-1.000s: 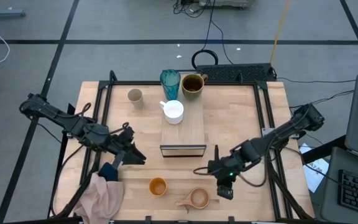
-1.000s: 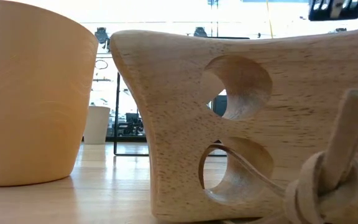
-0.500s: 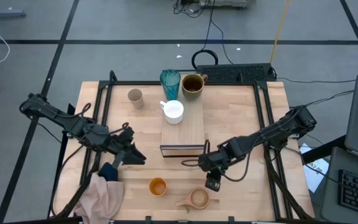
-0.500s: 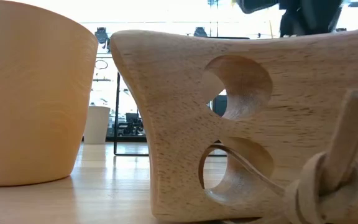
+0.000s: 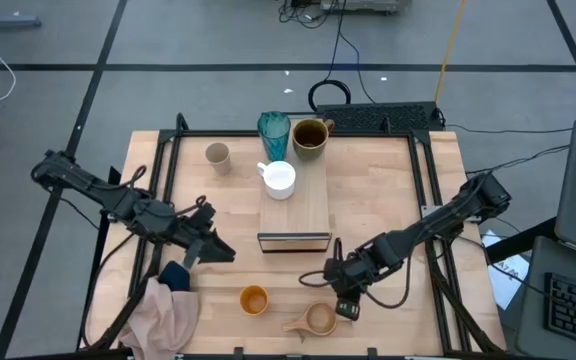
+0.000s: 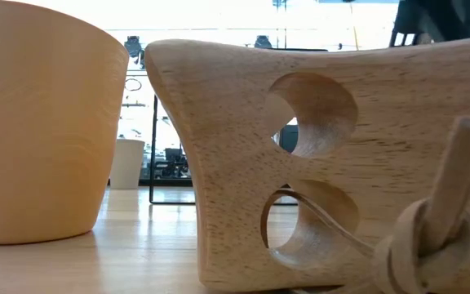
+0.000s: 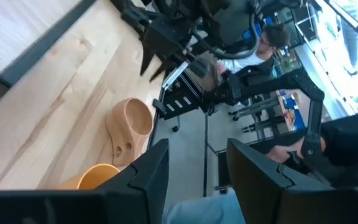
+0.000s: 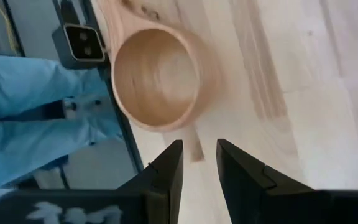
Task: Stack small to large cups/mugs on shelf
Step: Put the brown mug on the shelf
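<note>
Tan wooden handled cup (image 5: 318, 319) sits at the table's (image 5: 388, 200) near edge, right claw (image 5: 345, 305) open just beside it, so we judge pickup is in hand: next, close on the rim; left claw (image 5: 220, 250) waits open.

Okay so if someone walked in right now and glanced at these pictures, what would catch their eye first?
Probably the right gripper, fingers a little apart, poised beside the tan wooden handled cup at the table's near edge, with the small orange cup sitting close by. Next, the cluster at the far end of the shelf: the teal tumbler, the dark mug and the white mug. The left gripper waits over the table's left side.
</note>
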Controlling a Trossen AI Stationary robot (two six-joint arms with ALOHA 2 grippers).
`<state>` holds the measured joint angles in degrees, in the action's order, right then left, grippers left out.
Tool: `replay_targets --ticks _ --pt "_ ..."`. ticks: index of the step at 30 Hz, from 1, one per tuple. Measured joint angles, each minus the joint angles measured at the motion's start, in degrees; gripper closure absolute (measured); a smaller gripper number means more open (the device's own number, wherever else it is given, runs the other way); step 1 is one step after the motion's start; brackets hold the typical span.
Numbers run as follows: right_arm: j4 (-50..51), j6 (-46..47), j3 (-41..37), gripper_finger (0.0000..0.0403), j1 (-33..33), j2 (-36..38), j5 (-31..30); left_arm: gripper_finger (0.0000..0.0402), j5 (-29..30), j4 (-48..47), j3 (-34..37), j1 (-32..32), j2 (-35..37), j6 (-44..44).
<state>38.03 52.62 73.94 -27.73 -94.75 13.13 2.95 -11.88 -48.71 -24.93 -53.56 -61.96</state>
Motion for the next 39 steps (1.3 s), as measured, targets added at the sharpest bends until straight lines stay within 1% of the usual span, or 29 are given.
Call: replay_targets --ticks 3,5,8,10,15,17,21,28,30,39 --pt "-5.4 4.9 -2.0 0.0314 0.4 -0.1 -1.1 0.0243 -2.4 -0.1 0.0 2.5 0.0 0.4" --pt "-9.5 10.2 -3.4 0.0314 0.7 -0.1 -1.7 0.0243 -4.4 -0.2 0.0 4.3 0.0 2.2" --pt "-13.1 17.1 -5.1 0.0314 0.4 -0.1 -4.3 0.0243 -8.0 -0.2 0.0 6.8 0.4 5.7" --pt "-14.0 21.6 -6.0 0.0314 0.2 -0.1 -6.8 0.0243 -9.7 -0.2 0.0 8.0 0.7 6.4" --pt "-13.9 30.7 -6.6 0.0314 0.3 -1.0 -9.0 0.0243 -17.1 -0.3 0.0 10.3 1.7 11.4" --pt "-13.8 32.5 -6.6 0.0314 0.2 -1.7 -8.7 0.0243 -19.6 -0.1 0.0 11.0 1.9 12.1" --pt "-14.8 36.1 -6.6 0.0306 -0.5 -1.7 -6.2 0.0243 -21.9 0.0 0.0 12.1 2.3 12.5" --pt "-16.0 37.9 -6.6 0.024 -1.6 -1.5 -5.4 0.0243 -22.6 0.0 0.0 12.6 2.3 13.4" --pt "-16.8 38.4 -6.6 0.0227 -2.0 -1.6 -5.4 0.0243 -22.6 -0.2 0.0 12.6 2.3 13.9" --pt "-16.9 39.1 -5.2 0.022 -4.0 -1.7 -5.4 0.0243 -22.6 -0.3 0.0 12.6 2.3 15.4"
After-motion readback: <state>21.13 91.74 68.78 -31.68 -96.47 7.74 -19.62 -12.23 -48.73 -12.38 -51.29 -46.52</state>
